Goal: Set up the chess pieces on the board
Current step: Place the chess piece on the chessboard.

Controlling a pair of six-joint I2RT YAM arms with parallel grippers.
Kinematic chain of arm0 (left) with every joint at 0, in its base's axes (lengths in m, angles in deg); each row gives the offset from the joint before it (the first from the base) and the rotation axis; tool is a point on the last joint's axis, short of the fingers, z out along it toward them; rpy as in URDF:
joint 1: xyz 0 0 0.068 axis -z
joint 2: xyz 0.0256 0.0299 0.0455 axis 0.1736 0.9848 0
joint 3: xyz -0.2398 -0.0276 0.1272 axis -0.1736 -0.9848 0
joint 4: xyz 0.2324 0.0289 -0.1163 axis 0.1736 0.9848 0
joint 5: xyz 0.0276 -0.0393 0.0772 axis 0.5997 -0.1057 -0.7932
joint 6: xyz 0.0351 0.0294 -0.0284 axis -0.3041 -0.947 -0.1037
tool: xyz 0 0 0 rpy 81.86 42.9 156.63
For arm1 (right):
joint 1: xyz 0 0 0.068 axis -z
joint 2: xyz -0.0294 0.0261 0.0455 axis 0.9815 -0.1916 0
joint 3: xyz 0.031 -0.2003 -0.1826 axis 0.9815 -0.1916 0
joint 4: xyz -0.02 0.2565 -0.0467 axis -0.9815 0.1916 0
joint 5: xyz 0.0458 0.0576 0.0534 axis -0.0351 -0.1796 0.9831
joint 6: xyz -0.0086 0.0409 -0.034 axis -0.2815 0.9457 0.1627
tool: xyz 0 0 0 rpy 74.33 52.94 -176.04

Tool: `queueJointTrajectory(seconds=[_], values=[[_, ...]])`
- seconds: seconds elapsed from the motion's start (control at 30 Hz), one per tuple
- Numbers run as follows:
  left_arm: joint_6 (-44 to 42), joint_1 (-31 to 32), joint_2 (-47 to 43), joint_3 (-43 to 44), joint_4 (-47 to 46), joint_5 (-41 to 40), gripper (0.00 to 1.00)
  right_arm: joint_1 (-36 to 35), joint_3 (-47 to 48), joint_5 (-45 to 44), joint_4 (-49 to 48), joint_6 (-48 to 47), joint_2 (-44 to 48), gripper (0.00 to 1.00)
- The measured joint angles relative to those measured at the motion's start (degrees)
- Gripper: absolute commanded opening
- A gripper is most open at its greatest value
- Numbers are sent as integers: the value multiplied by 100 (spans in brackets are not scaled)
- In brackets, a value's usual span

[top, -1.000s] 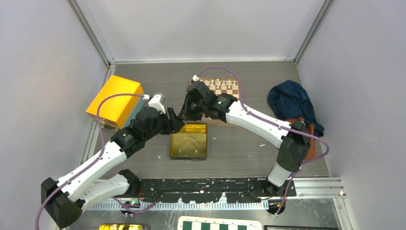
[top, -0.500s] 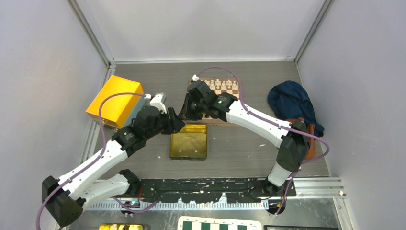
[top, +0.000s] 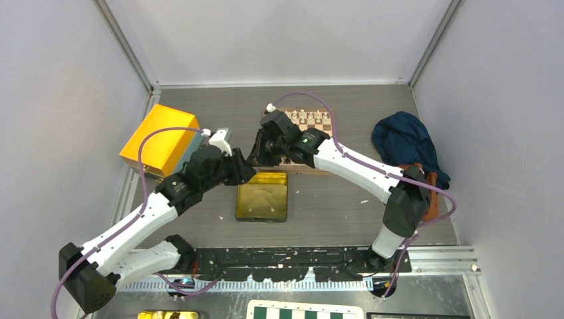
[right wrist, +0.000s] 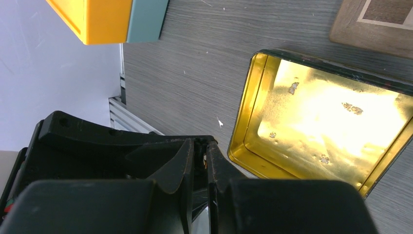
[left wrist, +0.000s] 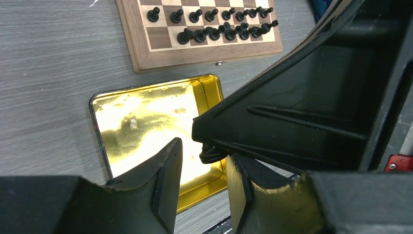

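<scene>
On my top feed both arms reach in over the grey table and meet tip to tip above the far left corner of the open gold-coloured rectangular metal tin. The left arm runs left from its base to a bent elbow, then slants up to the right, with the left gripper pointing right. The right arm folds at the elbow and runs leftward across the square wooden chessboard with dark brown and cream squares. The right gripper is pinched to a narrow slit on a small black chess piece, whose base pokes out under its tip. My left jaws stand partly apart on either side of that piece, with a gap showing on one side. Two rows of black chess pieces stand at the board edge nearest the tin, and cream-white ones stand along the far edge.
</scene>
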Motion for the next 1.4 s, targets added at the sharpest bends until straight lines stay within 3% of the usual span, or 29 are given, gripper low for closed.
queueJointTrajectory(seconds=[0.4,0.97,1.13,1.23,1.4], values=[[11,-28,15,48,101,24,34,13,-31,105,-98,2,-55,1],[59,-39,-116,55,136,109,13,15,-35,286,-201,35,-98,1],[48,-50,-212,33,151,107,1,15,-35,367,-240,66,-98,1],[-15,-59,-284,9,151,107,0,15,-35,422,-278,83,-98,1],[-85,-61,-433,-68,149,122,0,11,-35,520,-291,103,-98,9]])
